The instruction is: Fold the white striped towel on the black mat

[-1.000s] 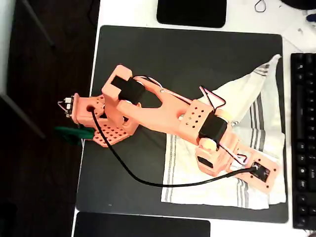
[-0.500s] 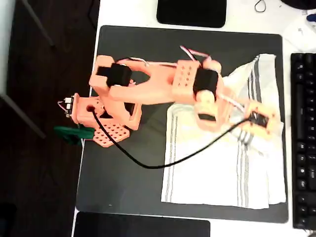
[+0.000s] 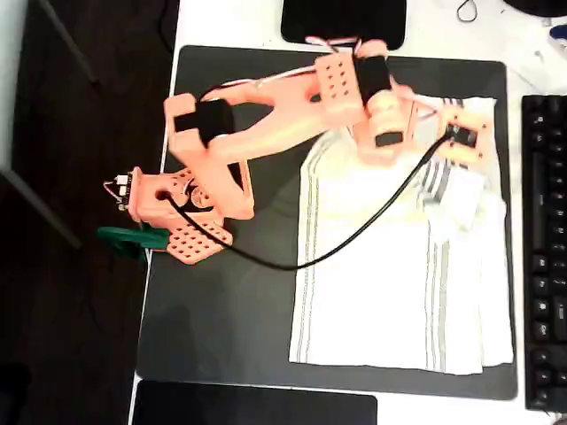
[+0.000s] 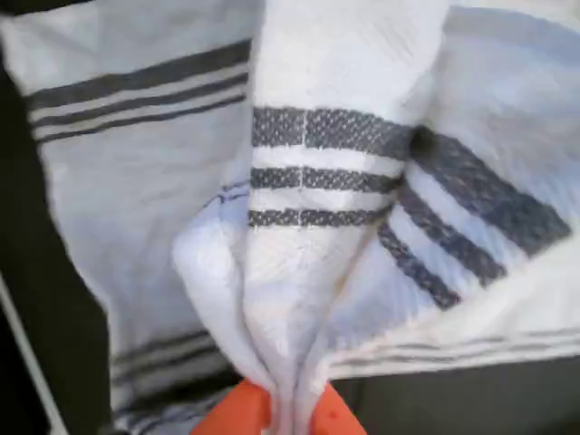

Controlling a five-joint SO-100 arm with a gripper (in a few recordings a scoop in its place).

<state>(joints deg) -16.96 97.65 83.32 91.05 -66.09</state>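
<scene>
The white striped towel (image 3: 381, 301) lies on the right half of the black mat (image 3: 230, 106), flat in its near part and bunched at the far right. My gripper (image 3: 462, 143) is over that far right end, near the mat's far edge. In the wrist view the orange fingertips of my gripper (image 4: 276, 412) are shut on a pinched fold of the towel (image 4: 326, 181), which hangs in front of the camera with its grey stripes showing. More towel lies flat beneath it, with the dark mat (image 4: 54, 317) to the left.
A black keyboard (image 3: 545, 248) runs along the right edge beside the mat. Glossy black rectangles sit beyond the far edge (image 3: 344, 22) and near edge (image 3: 257, 407). The arm's base (image 3: 177, 212) stands at the mat's left side. A black cable (image 3: 354, 239) drapes across the towel.
My gripper has swung from the towel's near right corner to its far right end, carrying the pinched cloth with it. The towel's right side is now pulled up and bunched.
</scene>
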